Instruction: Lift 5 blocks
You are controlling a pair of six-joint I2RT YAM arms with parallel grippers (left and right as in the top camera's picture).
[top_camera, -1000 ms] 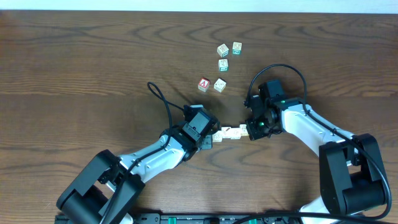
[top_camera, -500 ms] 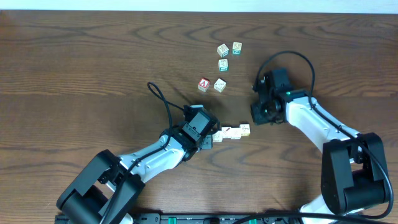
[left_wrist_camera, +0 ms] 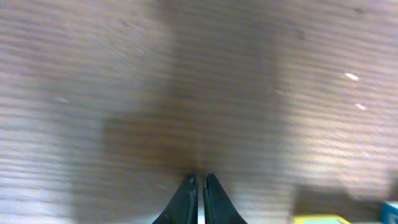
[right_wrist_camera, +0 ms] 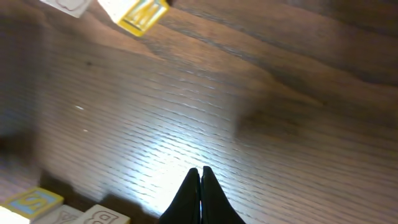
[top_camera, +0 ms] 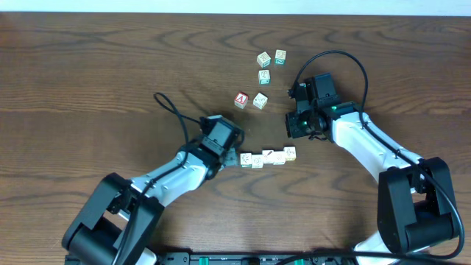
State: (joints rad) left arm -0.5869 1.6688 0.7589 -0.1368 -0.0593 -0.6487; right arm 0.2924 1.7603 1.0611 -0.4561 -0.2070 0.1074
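Centrally, the blocks (top_camera: 268, 157) lie in a short row on the tabletop (top_camera: 88, 73), touching side to side. Cream faces are up with faint marks, one with a reddish stroke; the exact count is hard to read. Bare wood spreads wide to the left and below the row; the far tabletop edge runs along the top of the overhead view. A loose cluster (top_camera: 264, 76) with a red "A" cube (top_camera: 241, 99) sits farther back, well apart. Left pincer (left_wrist_camera: 199, 182) narrow, holding nothing, just left of the row. Right pincer (right_wrist_camera: 200, 176) pressed together, empty, near the row's right end. Only the right wrist view shows a "B" cube (right_wrist_camera: 102, 215), lower left
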